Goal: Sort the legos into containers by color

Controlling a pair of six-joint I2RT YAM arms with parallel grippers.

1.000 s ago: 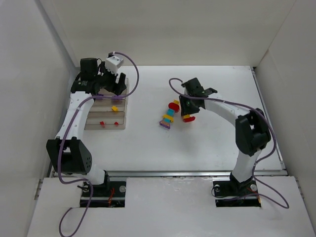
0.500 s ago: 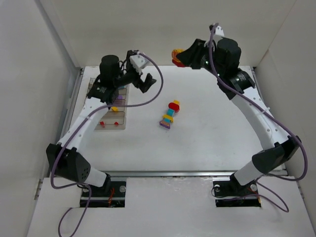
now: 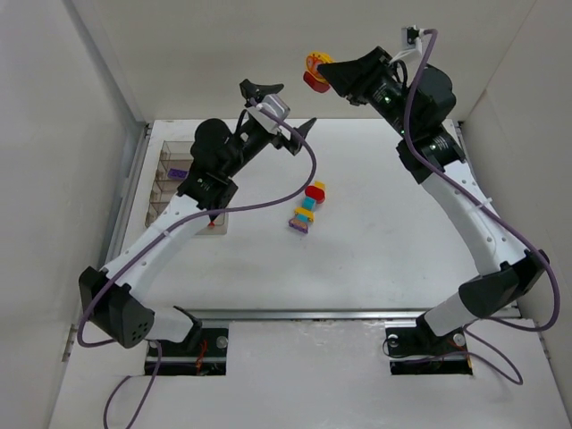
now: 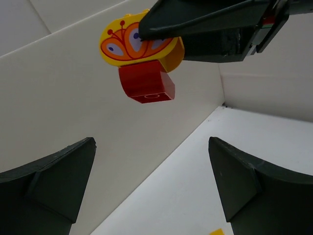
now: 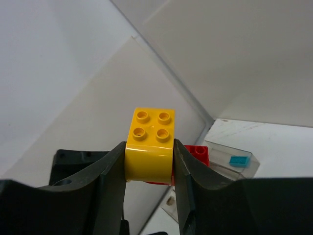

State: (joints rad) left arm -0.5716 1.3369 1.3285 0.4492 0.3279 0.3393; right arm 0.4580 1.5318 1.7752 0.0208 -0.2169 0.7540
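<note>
My right gripper (image 3: 323, 71) is raised high near the back wall, shut on a yellow lego (image 5: 149, 142) with a red lego (image 5: 198, 154) stuck to it. The left wrist view shows that pair from the side: the yellow one (image 4: 139, 44) bears an orange print and the red one (image 4: 146, 85) hangs under it. My left gripper (image 3: 279, 107) is lifted off the table, open and empty, its fingers (image 4: 54, 178) spread wide below the held pair. A small pile of legos (image 3: 308, 207) lies mid-table. The container (image 3: 167, 161) stands at the left, partly hidden by my left arm.
A purple brick (image 3: 177, 172) and a red brick (image 3: 212, 223) show in the container, and a teal brick (image 5: 239, 160) lies in a compartment in the right wrist view. White walls close the table at the back and both sides.
My right gripper lifted the yellow and red pair from the pile up toward the back wall. My left gripper left the container, rose to the right and opened wide.
</note>
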